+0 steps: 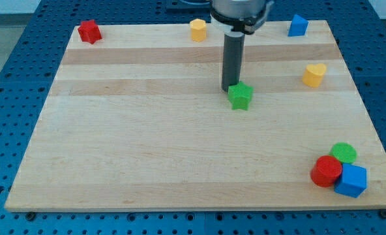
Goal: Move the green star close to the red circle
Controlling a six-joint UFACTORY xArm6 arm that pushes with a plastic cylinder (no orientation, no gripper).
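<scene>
Green star [240, 96] has my tip [231, 88], which holds nothing, touching its upper-left side, so we judge pushing begins toward the far red circle [326, 172], down-right.

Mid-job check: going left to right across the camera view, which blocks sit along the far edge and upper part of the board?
Red block → yellow block → green star, with my tip at its upper left → blue block → yellow heart.

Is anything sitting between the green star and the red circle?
No. The board between the green star and the red circle shows no blocks. My tip sits at the star's upper left edge.
</scene>
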